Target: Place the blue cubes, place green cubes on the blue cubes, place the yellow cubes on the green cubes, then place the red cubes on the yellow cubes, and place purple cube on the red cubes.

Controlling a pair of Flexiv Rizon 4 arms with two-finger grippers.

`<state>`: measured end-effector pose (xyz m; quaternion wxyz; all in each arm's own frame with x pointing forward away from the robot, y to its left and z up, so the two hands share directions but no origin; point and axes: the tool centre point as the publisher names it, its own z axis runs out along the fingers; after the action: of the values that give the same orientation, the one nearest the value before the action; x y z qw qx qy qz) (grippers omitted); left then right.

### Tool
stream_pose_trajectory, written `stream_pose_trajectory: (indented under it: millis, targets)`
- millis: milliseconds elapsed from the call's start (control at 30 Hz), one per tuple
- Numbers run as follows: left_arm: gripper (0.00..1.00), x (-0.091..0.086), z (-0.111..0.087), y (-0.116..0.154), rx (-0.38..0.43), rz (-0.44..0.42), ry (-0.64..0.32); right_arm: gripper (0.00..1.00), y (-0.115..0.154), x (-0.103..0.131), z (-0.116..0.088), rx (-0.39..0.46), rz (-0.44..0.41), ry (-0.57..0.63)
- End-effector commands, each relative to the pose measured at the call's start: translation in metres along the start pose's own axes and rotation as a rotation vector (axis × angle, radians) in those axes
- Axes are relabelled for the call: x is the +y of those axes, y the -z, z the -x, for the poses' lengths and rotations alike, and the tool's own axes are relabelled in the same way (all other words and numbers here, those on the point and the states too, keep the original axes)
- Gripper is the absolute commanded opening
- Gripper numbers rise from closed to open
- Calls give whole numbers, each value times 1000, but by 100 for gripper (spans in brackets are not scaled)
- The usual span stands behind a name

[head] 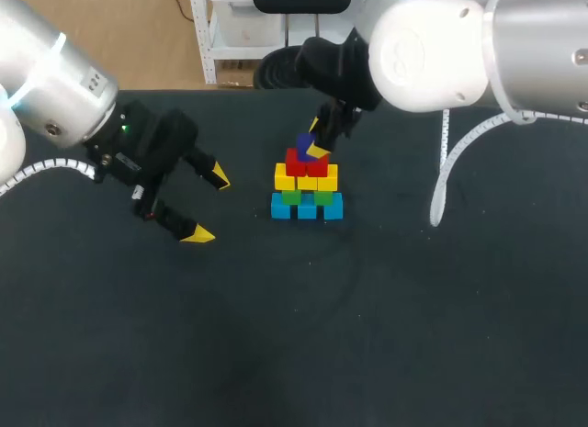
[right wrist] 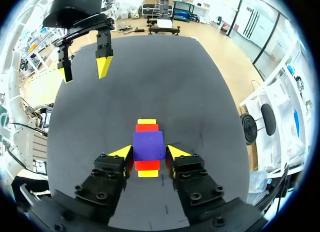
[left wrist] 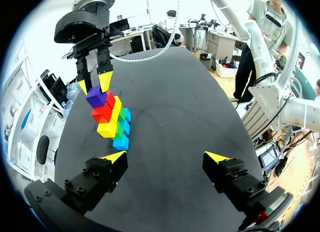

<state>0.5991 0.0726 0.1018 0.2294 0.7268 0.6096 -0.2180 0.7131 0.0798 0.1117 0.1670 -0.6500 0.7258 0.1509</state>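
The right pincer (right wrist: 149, 153) is letting go of the purple cube (right wrist: 148, 144) directly atop the red cubes (head: 305, 164), while the left pincer (head: 209, 206) hangs spread well aside.

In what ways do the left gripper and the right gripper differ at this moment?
The left gripper is wide open and empty; the right gripper is opening around the purple cube. The left one is beside the stack, the right one at its top. Both have yellow tips.
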Motion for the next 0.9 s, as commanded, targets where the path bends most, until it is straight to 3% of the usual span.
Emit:
stream_pose_trajectory:
  millis: [33,267,400,667,900]
  targets:
    - [100,0,0,0,1,0,-1,44,0,1,-1,-2,-2,-1]
    - [100,0,0,0,1,0,-1,49,1,2,0,-3,-3,0]
    - [100,0,0,0,1,0,-1,100,5,2,-1,-4,-8,-2]
    - [100,0,0,0,1,0,-1,100,24,6,-5,-30,-35,-10]
    - [100,0,0,0,1,0,-1,100,52,13,-23,-104,-85,-31]
